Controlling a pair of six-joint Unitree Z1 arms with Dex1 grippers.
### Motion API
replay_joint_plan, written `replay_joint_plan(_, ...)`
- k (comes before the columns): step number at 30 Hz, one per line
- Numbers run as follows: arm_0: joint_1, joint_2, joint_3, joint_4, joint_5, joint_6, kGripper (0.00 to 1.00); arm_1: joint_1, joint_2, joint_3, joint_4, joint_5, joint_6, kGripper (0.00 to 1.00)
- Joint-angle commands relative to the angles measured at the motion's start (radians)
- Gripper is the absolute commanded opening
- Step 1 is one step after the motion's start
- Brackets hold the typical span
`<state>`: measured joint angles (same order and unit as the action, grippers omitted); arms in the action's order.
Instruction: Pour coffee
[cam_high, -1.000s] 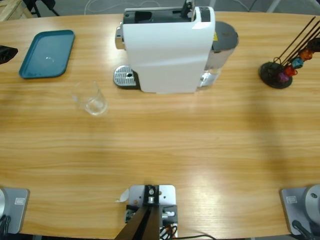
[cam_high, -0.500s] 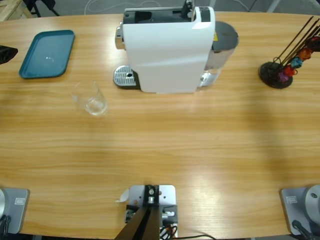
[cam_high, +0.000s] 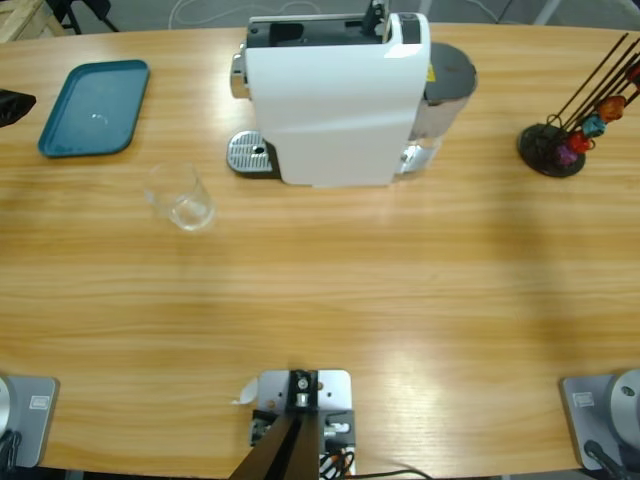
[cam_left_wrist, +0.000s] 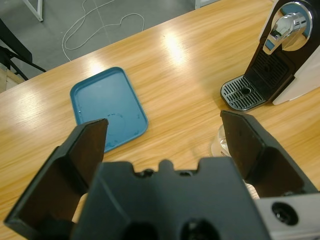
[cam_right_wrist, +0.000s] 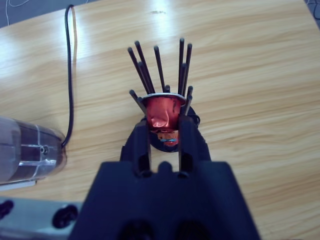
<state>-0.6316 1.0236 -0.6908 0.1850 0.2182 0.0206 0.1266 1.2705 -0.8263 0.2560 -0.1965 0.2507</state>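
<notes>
My right gripper (cam_right_wrist: 164, 131) is clamped on a red capsule (cam_right_wrist: 162, 114) above the black capsule rack (cam_right_wrist: 161, 75). My left gripper (cam_left_wrist: 165, 145) stands wide, holding nothing, facing the teal tray (cam_left_wrist: 107, 107). I see no coffee; the glass (cam_high: 181, 196) sits beside the white coffee machine (cam_high: 335, 95).

Bright, even overhead light. Glare patches on the bench (cam_left_wrist: 170, 42) in both my wrist views. Soft shadow beside the coffee machine (cam_high: 335, 95). My gripper bodies sit close, slightly soft.
</notes>
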Motion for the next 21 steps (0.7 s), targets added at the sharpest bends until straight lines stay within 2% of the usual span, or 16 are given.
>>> replay_joint_plan(1,-0.010,0.007,0.043,-0.012,0.010,0.009,0.977,-0.015,-0.057,-0.127,0.119,-0.027,-0.016,0.098)
replay_joint_plan(6,-0.010,-0.005,0.043,-0.012,0.010,0.009,0.977,-0.013,-0.072,-0.260,0.237,-0.040,-0.029,0.109)
replay_joint_plan(10,-0.022,-0.003,0.045,-0.012,0.004,0.009,0.996,0.043,-0.079,-0.363,0.324,-0.040,-0.130,0.126)
replay_joint_plan(12,-0.026,0.002,0.044,-0.012,-0.004,0.009,0.996,0.125,-0.076,-0.390,0.354,-0.036,-0.211,0.126)
replay_joint_plan(16,-0.027,-0.001,0.045,-0.012,-0.005,0.009,0.996,0.379,-0.065,-0.399,0.390,0.004,-0.400,0.126)
replay_joint_plan(21,-0.028,0.000,0.047,-0.012,-0.005,0.009,0.996,0.639,-0.025,-0.409,0.401,0.061,-0.490,0.125)
